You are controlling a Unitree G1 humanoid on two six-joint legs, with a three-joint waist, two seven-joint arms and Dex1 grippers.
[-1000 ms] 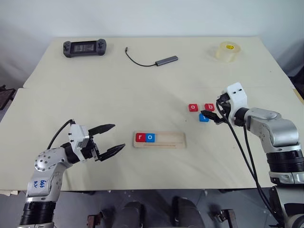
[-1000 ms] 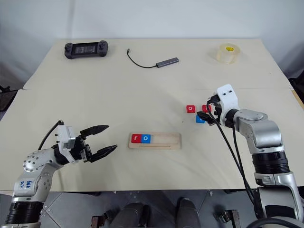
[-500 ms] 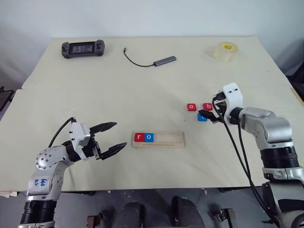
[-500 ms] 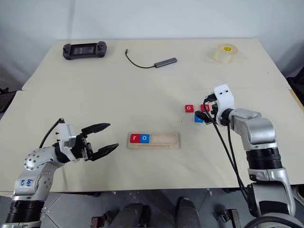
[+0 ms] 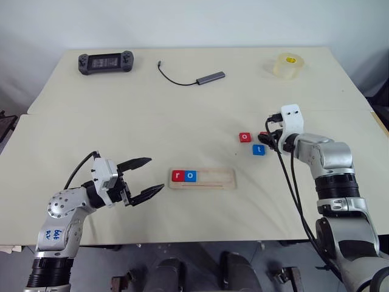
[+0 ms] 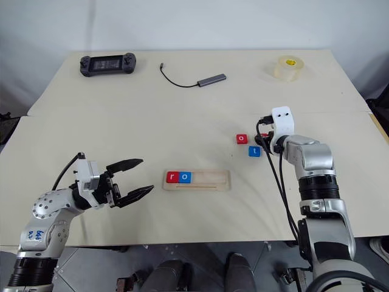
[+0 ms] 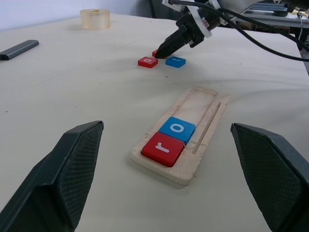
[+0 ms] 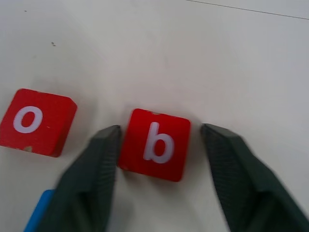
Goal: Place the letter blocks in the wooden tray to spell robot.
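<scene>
Cream table, red b block between right fingers

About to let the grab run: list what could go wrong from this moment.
1. The right gripper straddles the red b block; one of its fingers appears to touch the block while the other stands clear, so closing may shove or twist it.
2. The red o block lies close by and may get nudged.

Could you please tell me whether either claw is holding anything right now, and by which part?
Nothing is held yet. The right claw straddles the red square "b" block with a gap on one side; the left claw hangs open.
</scene>
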